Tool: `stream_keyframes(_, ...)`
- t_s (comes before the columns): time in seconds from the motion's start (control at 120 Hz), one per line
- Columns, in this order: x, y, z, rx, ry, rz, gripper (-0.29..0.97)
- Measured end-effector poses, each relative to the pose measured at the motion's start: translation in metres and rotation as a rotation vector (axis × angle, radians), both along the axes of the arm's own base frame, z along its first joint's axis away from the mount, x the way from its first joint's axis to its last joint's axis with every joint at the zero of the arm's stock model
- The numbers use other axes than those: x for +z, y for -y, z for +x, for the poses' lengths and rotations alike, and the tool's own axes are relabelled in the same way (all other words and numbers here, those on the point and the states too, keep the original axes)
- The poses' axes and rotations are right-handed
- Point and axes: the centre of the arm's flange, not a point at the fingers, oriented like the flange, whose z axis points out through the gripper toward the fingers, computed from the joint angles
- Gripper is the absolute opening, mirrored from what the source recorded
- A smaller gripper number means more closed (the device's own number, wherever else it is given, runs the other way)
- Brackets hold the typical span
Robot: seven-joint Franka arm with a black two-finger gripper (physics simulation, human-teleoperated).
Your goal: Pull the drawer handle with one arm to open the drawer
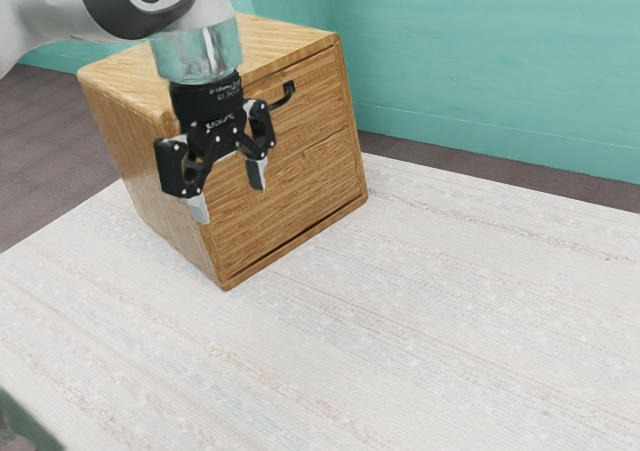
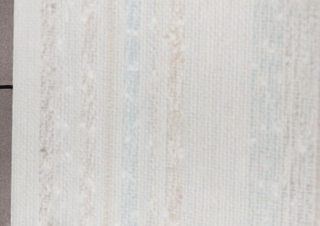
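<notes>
One open, empty gripper [image 1: 229, 195] — away from the handle [image 1: 288, 95].
Risk by the desk's [image 1: 450, 301] far edge: closing on air, scraping the drawer [image 1: 320, 79].

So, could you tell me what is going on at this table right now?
The Franka arm's gripper hangs open and empty, fingers pointing down, in front of the wooden cabinet, which stands on the pale woven surface. The dark handle of the upper drawer is untouched. The drawer looks flush with the cabinet front, so the pull has not begun.
</notes>
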Motion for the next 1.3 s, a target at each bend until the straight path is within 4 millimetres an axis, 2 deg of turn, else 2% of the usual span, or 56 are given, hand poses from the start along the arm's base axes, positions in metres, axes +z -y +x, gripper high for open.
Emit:
stream_keyframes(0.267, 0.012, -0.006, 0.01, 0.462, 0.101, 0.043, 0.66)
stream_keyframes(0.317, 0.043, -0.007, 0.001, 0.525, 0.167, 0.028, 0.66)
stream_keyframes(0.375, 0.102, -0.006, -0.025, 0.591, 0.284, 0.016, 0.66)
stream_keyframes(0.417, 0.134, -0.003, -0.042, 0.635, 0.355, 0.025, 0.66)
stream_keyframes(0.45, 0.148, -0.001, -0.051, 0.671, 0.391, 0.038, 0.66)
stream_keyframes(0.5, 0.158, -0.003, -0.056, 0.725, 0.425, 0.062, 0.66)
stream_keyframes(0.592, 0.146, -0.019, -0.044, 0.815, 0.435, 0.11, 0.66)
stream_keyframes(0.717, 0.14, -0.056, -0.037, 0.943, 0.466, 0.17, 0.66)
stream_keyframes(0.75, 0.135, -0.076, -0.035, 0.991, 0.462, 0.188, 0.66)
stream_keyframes(0.825, 0.111, -0.127, -0.021, 1.082, 0.422, 0.212, 0.65)
stream_keyframes(0.858, 0.103, -0.14, -0.015, 1.105, 0.415, 0.221, 0.65)
stream_keyframes(0.908, 0.097, -0.148, -0.006, 1.123, 0.43, 0.237, 0.65)
stream_keyframes(0.942, 0.093, -0.148, 0.004, 1.128, 0.451, 0.254, 0.65)
stream_keyframes(1.05, 0.074, -0.122, 0.051, 1.093, 0.526, 0.306, 0.65)
stream_keyframes(1.108, 0.067, -0.107, 0.069, 1.07, 0.561, 0.307, 0.65)
stream_keyframes(1.183, 0.071, -0.088, 0.078, 1.051, 0.607, 0.289, 0.64)
stream_keyframes(1.3, 0.082, -0.061, 0.078, 1.075, 0.638, 0.256, 0.64)
